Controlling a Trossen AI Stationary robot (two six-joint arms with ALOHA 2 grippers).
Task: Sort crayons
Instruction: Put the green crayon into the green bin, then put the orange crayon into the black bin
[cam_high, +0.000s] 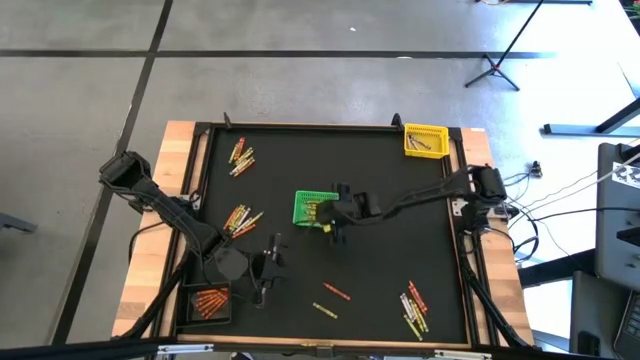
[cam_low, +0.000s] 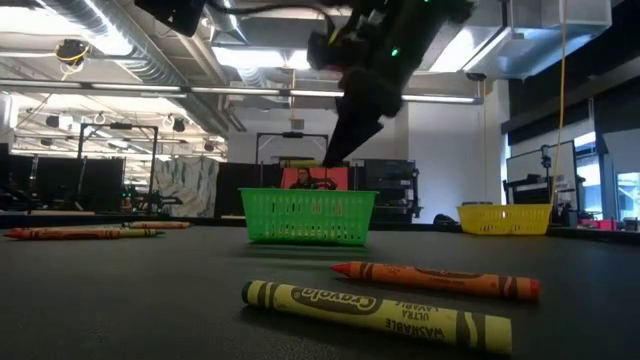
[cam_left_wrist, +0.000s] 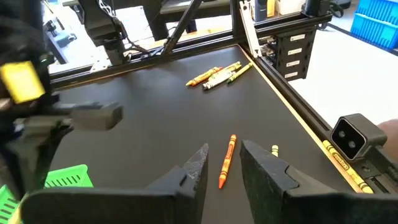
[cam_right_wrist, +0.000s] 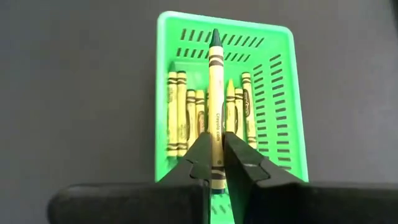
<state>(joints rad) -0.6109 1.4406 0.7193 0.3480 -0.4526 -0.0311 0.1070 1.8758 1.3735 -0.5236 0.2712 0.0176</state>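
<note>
Right gripper (cam_right_wrist: 215, 163) is clamping a green crayon (cam_right_wrist: 215, 93) directly over the green basket (cam_right_wrist: 277, 93), its length paralleling those inside; left gripper (cam_left_wrist: 222, 171) is waiting, part-open, empty.

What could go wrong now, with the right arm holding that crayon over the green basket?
1. The right gripper grips the green crayon near one end, so it may tip on release and bounce off the green basket rim.
2. The basket already holds several crayons; a new one could land crosswise on them.
3. The left gripper, jaws open, hovers to the left of the orange crayon; a yellow crayon nearby could get nudged.
</note>
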